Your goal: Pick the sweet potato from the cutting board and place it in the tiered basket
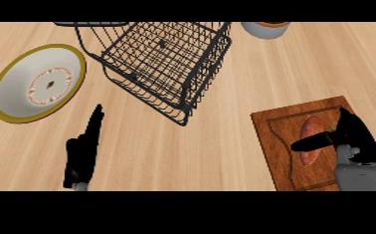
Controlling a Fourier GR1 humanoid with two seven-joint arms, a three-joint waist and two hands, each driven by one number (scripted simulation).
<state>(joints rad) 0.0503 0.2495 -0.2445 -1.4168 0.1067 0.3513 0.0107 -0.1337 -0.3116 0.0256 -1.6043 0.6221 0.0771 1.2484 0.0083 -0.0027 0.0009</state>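
A reddish-orange sweet potato [311, 138] lies lengthwise on the brown wooden cutting board [283, 133] at the lower right. My right hand [351, 134] sits over the board just right of the potato, thumb stretched across its middle, fingers pointing up and straight; the hand is open. The black wire tiered basket [165, 58] stands at the upper middle, empty as far as I can see. My left hand [84, 151] rests open at the lower left, fingers up, away from everything.
A white plate with a yellow rim [40, 83] lies at the left edge. A grey bowl with an orange inside [266, 29] sits at the top right, beside the basket. Bare wooden counter [191, 158] lies between my hands.
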